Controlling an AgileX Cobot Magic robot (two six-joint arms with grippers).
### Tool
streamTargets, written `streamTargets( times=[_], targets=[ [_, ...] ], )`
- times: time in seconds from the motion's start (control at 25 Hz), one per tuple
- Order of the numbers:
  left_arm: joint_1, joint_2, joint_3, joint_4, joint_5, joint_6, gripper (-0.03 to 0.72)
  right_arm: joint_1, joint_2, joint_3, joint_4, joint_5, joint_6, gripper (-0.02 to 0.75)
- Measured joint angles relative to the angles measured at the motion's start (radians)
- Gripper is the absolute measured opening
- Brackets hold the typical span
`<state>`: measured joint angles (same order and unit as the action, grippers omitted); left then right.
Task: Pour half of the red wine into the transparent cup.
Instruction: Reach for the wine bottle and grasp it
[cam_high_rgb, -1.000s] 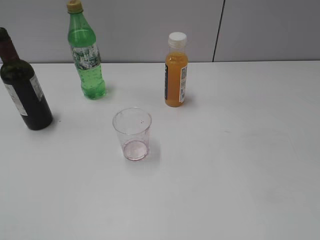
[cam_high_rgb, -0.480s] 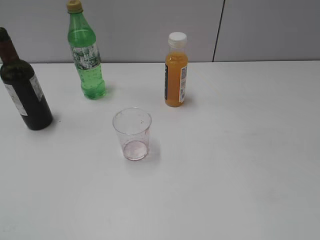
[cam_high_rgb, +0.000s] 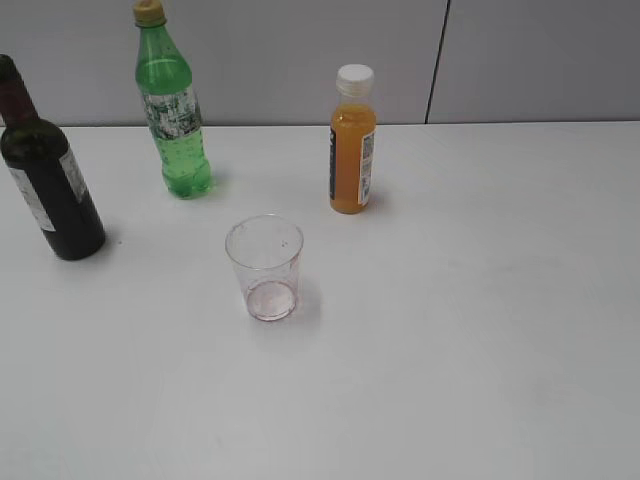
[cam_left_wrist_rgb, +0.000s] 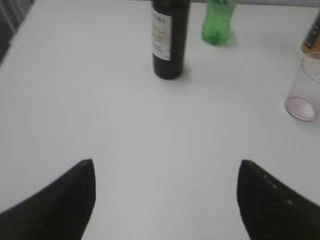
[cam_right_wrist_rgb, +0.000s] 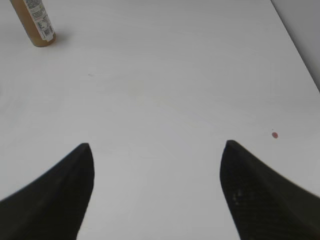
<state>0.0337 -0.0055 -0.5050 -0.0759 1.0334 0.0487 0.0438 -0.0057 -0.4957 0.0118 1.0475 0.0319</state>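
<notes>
The red wine is in a dark glass bottle (cam_high_rgb: 50, 190) with a maroon neck foil and white label, upright at the far left of the table; it also shows in the left wrist view (cam_left_wrist_rgb: 169, 40). The transparent cup (cam_high_rgb: 266, 267) stands upright mid-table, its bottom stained pink, and shows at the right edge of the left wrist view (cam_left_wrist_rgb: 305, 90). My left gripper (cam_left_wrist_rgb: 165, 167) is open and empty above bare table, well short of the wine bottle. My right gripper (cam_right_wrist_rgb: 157, 150) is open and empty over bare table. Neither gripper shows in the exterior view.
A bright green soda bottle (cam_high_rgb: 172, 110) stands at the back left, behind the cup. An orange juice bottle (cam_high_rgb: 352, 140) with a white cap stands at the back middle, also in the right wrist view (cam_right_wrist_rgb: 34, 22). A small red spot (cam_right_wrist_rgb: 274, 134) marks the table's right side.
</notes>
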Motion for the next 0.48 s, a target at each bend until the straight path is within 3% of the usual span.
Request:
streamTargets(
  times=[0.12,0.48],
  targets=[
    [0.072,0.026,-0.007,0.052,-0.171,-0.004,0.650,0.000,0.000,0.000,0.000,0.000,0.000,0.590],
    [0.189,0.241,-0.009,-0.044,-0.635,-0.007,0.622,0.000,0.000,0.000,0.000,0.001,0.001,0.591]
  ],
)
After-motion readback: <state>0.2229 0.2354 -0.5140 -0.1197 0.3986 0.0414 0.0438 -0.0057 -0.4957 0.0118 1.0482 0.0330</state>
